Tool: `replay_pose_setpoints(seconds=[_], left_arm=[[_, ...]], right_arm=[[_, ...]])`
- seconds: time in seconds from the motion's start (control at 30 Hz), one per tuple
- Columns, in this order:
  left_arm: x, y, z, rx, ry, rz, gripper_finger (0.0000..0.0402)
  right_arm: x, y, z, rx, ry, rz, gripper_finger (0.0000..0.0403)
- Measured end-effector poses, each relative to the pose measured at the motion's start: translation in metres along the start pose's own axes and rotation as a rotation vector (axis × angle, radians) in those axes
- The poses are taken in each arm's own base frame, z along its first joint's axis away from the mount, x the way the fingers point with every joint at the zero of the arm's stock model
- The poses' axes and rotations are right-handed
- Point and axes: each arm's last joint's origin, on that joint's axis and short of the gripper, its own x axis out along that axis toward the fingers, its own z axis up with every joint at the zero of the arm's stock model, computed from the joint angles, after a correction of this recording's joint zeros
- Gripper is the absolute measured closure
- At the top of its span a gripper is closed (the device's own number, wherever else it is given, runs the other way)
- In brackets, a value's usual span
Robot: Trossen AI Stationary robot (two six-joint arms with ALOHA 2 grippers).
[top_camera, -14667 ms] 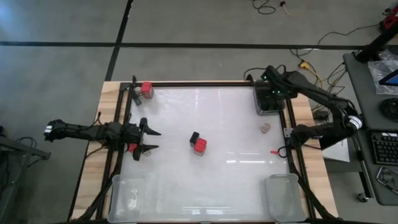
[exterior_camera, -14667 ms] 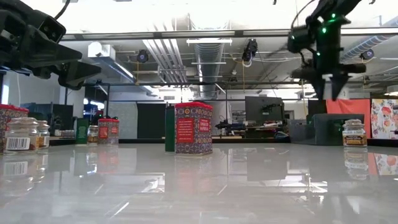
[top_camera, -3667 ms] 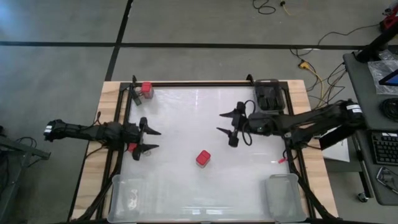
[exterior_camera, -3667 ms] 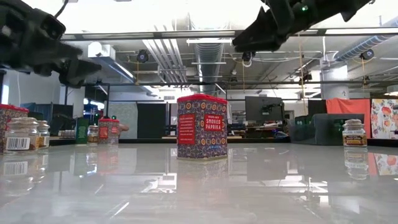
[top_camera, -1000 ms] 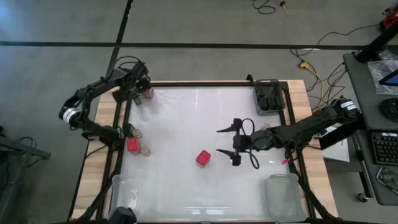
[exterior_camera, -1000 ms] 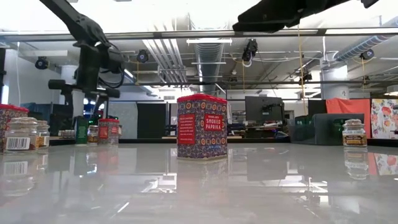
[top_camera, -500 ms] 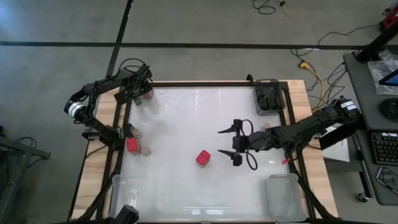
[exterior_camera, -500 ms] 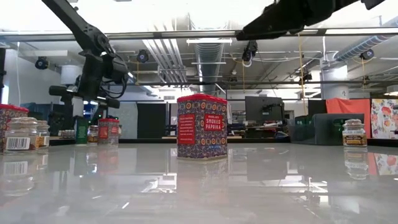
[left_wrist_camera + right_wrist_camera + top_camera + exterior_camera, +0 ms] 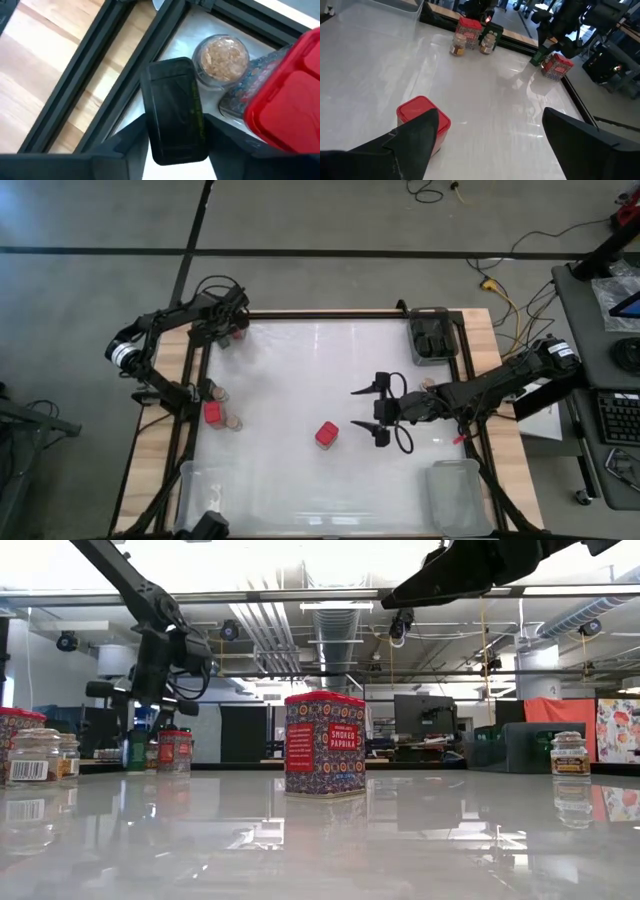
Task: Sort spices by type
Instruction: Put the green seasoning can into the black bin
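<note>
In the table's far left corner stand a black spice jar (image 9: pixel 174 100), a round tan-filled jar (image 9: pixel 221 59) and a red-topped tin (image 9: pixel 287 102). My left gripper (image 9: pixel 175 150) reaches down over this corner (image 9: pixel 226 332) and is shut on the black jar. Another red-topped tin (image 9: pixel 326 434) stands on its base mid-table. My right gripper (image 9: pixel 372 409) hovers open just right of it, the tin (image 9: pixel 422 125) lying ahead of its left finger, untouched. My left gripper pinches the black jar between its two fingers (image 9: pixel 131 139), one on each of two opposite sides (image 9: pixel 150 127) just below the lid. The fingers come steeply from above. The jar (image 9: pixel 135 750) stands upright with its base on the table.
By the left edge stand a red-topped tin (image 9: pixel 212 413) and two round jars (image 9: pixel 218 393) (image 9: pixel 232 423). A black box (image 9: pixel 430 340) sits at the far right, and a round jar (image 9: pixel 570 753) stands toward the right. Clear bins (image 9: pixel 215 495) (image 9: pixel 460 495) line the near edge.
My left gripper has sunk a little onto the jars in the far left corner. The right arm and some of the spices have moved.
</note>
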Motion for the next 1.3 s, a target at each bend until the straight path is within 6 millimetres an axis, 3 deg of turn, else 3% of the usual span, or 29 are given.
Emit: replay_pose_setpoints(seconds=[0.17,0.37,0.53,0.67,1.07,1.3], left_arm=[[0.001,-0.001,-0.001,0.021,-0.006,0.004,0.0279],[-0.008,-0.001,-0.01,0.087,0.012,-0.015,0.0277],[-0.026,0.003,-0.03,0.239,0.035,-0.026,0.0277],[-0.05,0.006,-0.06,0.388,0.018,-0.07,0.0277],[-0.157,0.013,-0.18,0.752,-0.115,-0.571,0.0277],[-0.209,0.003,-0.246,1.129,-0.207,-0.718,0.0277]], right_arm=[[0.0,0.0,0.0,-0.003,0.002,0.0,0.0067],[0.0,0.0,-0.002,-0.011,0.021,0.004,0.0074],[0.0,0.0,-0.002,-0.023,0.022,0.004,0.0069],[0.0,0.0,-0.002,-0.025,0.022,0.004,0.0065],[0.0,0.001,-0.002,-0.055,0.018,0.024,0.0074],[-0.011,0.01,0.002,-0.144,0.001,0.067,0.0061]])
